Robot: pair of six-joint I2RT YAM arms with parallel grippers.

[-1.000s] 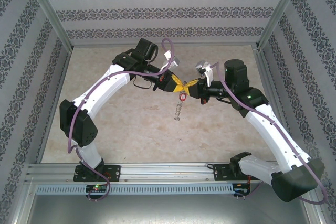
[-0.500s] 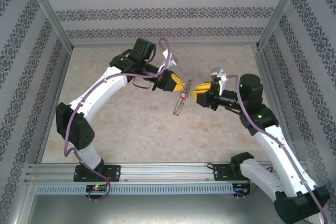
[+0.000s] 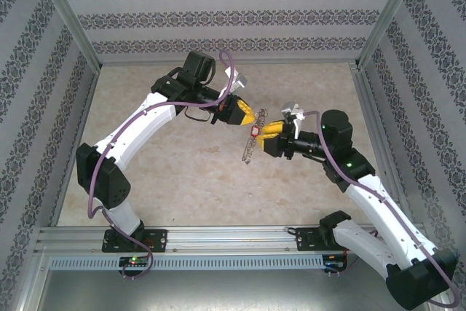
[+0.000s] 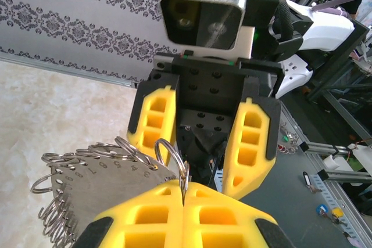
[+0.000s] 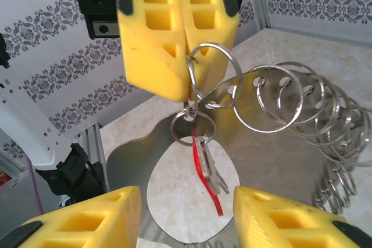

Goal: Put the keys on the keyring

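- Back in comes the right gripper (image 3: 268,131). Half a second ago it sat off to the right with a clear gap to the left gripper (image 3: 246,117), and now the two are just beside each other at the middle of the top view.
- Its elbow has swung left with it, while the left arm has barely shifted.
- Between and below the two grippers hangs the keyring (image 3: 249,149), above the table (image 3: 182,180). Its long axis runs from upper right to lower left of the top view, the same lean as half a second ago.
- The left gripper is pinched tight. At the bottom centre of the left wrist view its yellow fingers (image 4: 151,213) press together on one split ring (image 5: 212,74) at the keyring's edge.
- The right gripper is partly open with nothing clamped. In the right wrist view its own fingers sit at the lower left and lower right, with the keyring's flat metal part between them.
- The key (image 5: 204,166) dangles from a small ring (image 5: 192,129) just under the left fingertips, at the centre of the right wrist view.
- Its long axis is close to vertical there, leaning toward the lower right. The free end points down the frame, with the red part and the silver part lying side by side.
- More split rings fan out toward the right edge of that view.
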